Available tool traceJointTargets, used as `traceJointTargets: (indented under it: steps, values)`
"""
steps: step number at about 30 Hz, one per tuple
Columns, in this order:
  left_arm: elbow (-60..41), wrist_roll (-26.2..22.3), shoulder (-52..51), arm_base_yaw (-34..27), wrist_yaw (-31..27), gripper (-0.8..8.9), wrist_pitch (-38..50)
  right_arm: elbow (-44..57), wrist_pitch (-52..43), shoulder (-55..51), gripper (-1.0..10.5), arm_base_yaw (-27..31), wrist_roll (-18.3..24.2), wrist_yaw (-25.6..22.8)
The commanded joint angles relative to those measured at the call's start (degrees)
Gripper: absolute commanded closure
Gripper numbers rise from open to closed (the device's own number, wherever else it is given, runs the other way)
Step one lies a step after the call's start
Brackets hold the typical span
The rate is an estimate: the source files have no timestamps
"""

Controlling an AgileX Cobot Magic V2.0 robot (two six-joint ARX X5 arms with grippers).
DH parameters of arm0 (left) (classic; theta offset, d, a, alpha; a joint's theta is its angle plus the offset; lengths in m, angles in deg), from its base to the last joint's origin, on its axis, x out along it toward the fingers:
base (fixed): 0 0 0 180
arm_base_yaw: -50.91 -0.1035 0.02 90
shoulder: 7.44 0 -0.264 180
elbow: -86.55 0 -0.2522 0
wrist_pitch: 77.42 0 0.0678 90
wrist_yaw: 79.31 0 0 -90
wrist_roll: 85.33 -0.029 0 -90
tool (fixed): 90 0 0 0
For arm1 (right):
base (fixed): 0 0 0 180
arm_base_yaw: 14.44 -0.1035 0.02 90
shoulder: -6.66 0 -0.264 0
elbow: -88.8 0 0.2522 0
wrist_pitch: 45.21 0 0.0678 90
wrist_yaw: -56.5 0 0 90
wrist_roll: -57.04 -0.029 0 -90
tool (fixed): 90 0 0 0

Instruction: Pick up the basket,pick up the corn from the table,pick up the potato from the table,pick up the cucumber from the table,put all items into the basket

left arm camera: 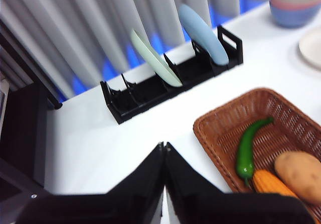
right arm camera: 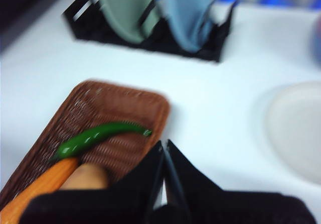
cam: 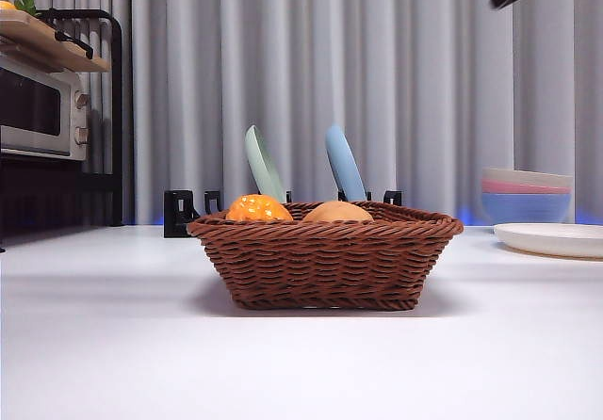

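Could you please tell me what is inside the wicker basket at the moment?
The basket holds the cucumber, the corn and the potato. From the front its wall hides the cucumber; only corn and potato tops show.

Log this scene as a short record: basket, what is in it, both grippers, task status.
basket: on the white table, upright
contents: corn, potato and cucumber all lie inside
left gripper: fingers shut, holding nothing, raised over the table beside the basket
right gripper: fingers shut, holding nothing, above the basket's edge
background: two plates in a black rack
task status: all three vegetables are in the basket
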Motion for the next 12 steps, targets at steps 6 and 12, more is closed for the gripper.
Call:
traceJointTargets:
  steps: [6,12]
  values:
    - [-26.3,-4.7,-17.1,-0.3,2.8,8.22,16.5,14.7,-9.9,-13.3,9.6,-3.2,1.2,-4.8]
    - [-38.2,-2.4,-28.3,-0.3,3.2,8.22,16.7,27.7,-13.7,-25.6,9.6,-7.1,-0.2,-9.1]
